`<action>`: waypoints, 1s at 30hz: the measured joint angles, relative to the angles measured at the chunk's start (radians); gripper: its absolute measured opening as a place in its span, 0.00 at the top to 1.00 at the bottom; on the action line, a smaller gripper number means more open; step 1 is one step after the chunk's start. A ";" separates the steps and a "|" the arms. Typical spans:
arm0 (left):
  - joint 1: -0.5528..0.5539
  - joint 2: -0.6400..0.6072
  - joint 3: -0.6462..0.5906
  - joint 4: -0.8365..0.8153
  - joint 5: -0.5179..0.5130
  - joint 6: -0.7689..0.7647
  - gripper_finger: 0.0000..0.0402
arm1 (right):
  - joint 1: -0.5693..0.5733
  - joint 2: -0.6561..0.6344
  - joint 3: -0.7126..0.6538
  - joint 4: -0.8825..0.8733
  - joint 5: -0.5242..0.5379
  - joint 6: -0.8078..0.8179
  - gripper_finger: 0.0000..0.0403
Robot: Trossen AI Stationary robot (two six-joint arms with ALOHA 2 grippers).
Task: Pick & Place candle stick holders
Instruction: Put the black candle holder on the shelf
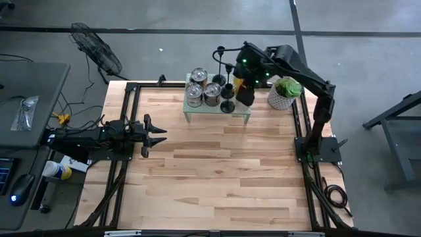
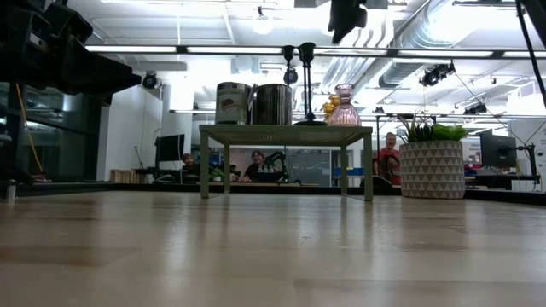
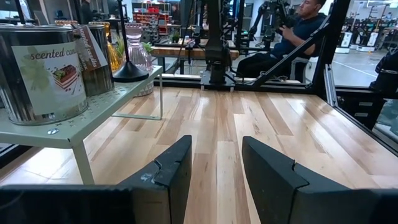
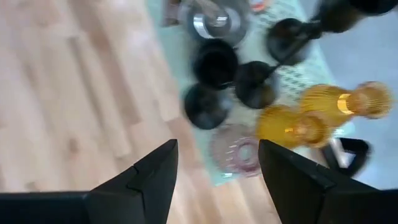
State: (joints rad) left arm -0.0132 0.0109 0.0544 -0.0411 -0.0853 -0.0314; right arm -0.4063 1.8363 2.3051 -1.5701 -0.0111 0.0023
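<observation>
**Right claw poised over a crowded rack of holders**

The candle stick holders stand packed together on the pale green rack [image 1: 217, 110] at the far side of the bench [image 1: 217, 178]: three silver metal tins [image 1: 204, 92], black slim-stemmed sticks [image 1: 227, 99], amber glass holders [image 4: 311, 115] and a pale pink glass holder [image 4: 235, 152]. None has been taken off the rack yet, as far as the views show.

The right claw [image 4: 217, 165] hangs above the rack's end nearest the potted plant [image 1: 285, 92], looking down on the pink and amber glass with its fingers spread and nothing between them. The left claw [image 1: 154, 135] waits low over the bench's left side, well apart from the rack, fingers parted and empty.

The risk lies in the crowding. The pink holder sits just beside the amber ones and near the round black bases, so a descending finger could land on a neighbour instead of slipping beside the target. A nudge to a tall black stick would likely topple it, and it could knock glass along with it. Smooth glass may also slide out of a shallow or off-centre pinch. The rack itself looks light; a sideways push might shift it and everything on it. The plant stands close enough for the arm to brush it.
</observation>
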 joint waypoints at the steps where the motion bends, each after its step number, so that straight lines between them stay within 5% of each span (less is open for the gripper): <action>1: 0.000 0.000 0.000 0.000 0.000 0.000 0.66 | 0.008 -0.008 0.000 -0.002 -0.023 0.008 0.47; 6: 0.000 0.000 0.000 -0.006 -0.001 0.000 0.66 | 0.062 -0.063 -0.081 0.000 0.000 0.030 0.54; 13: 0.000 0.000 0.000 -0.011 -0.001 0.000 0.66 | 0.129 -0.256 -0.436 0.137 0.038 0.031 0.82; 17: 0.000 0.000 0.001 -0.012 -0.001 0.000 0.66 | 0.191 -0.366 -0.688 0.363 0.067 0.051 0.97; 30: 0.000 0.000 0.001 -0.013 -0.001 0.000 0.66 | 0.323 -0.489 -1.370 1.302 0.347 0.318 0.99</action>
State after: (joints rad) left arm -0.0134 0.0107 0.0551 -0.0540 -0.0864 -0.0314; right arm -0.0831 1.3471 0.9351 -0.2679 0.3363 0.3201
